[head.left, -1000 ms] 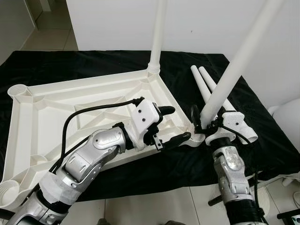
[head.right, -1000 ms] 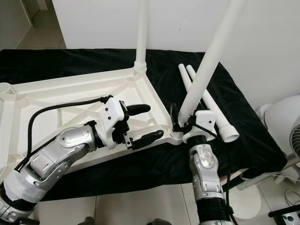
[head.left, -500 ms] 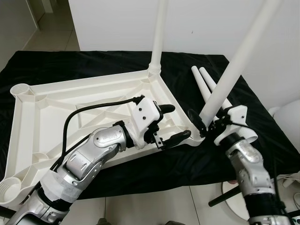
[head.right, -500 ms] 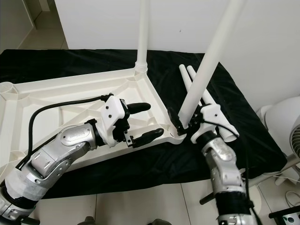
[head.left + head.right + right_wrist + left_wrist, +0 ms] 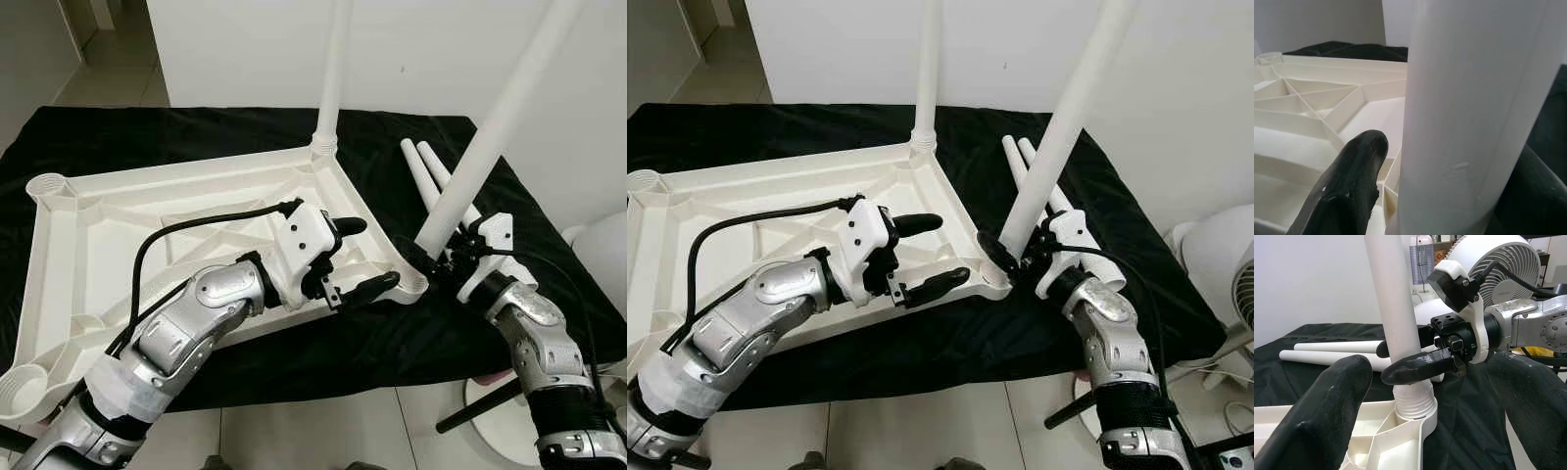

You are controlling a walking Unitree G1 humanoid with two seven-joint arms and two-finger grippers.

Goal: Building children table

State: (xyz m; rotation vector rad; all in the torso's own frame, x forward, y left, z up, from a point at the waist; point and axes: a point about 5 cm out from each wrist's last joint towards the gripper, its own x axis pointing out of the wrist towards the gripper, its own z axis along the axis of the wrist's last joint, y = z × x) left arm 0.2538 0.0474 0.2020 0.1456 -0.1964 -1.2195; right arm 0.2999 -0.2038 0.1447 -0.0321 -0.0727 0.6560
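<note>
The white table top (image 5: 147, 215) lies upside down on a black cloth. One white leg (image 5: 333, 78) stands upright in its far right corner socket. A second leg (image 5: 490, 127) leans in the near right corner socket (image 5: 416, 284), and my right gripper (image 5: 438, 257) is open around it just above the threaded base. In the right wrist view the leg (image 5: 1474, 98) sits between the black fingers (image 5: 1352, 181). My left gripper (image 5: 364, 257) hovers open over the table top's near right edge, just left of that socket, holding nothing. Two loose legs (image 5: 431, 171) lie on the cloth behind.
Empty sockets show at the table top's far left corner (image 5: 46, 186) and near left corner (image 5: 24, 390). A white fan (image 5: 1225, 264) stands on the floor to the right, close to my right arm. A white wall rises behind the cloth; tiled floor lies in front.
My right forearm has swung out to the right and its wrist has turned, the gripper open around the tilted leg at the corner socket. The left gripper has hardly moved.
</note>
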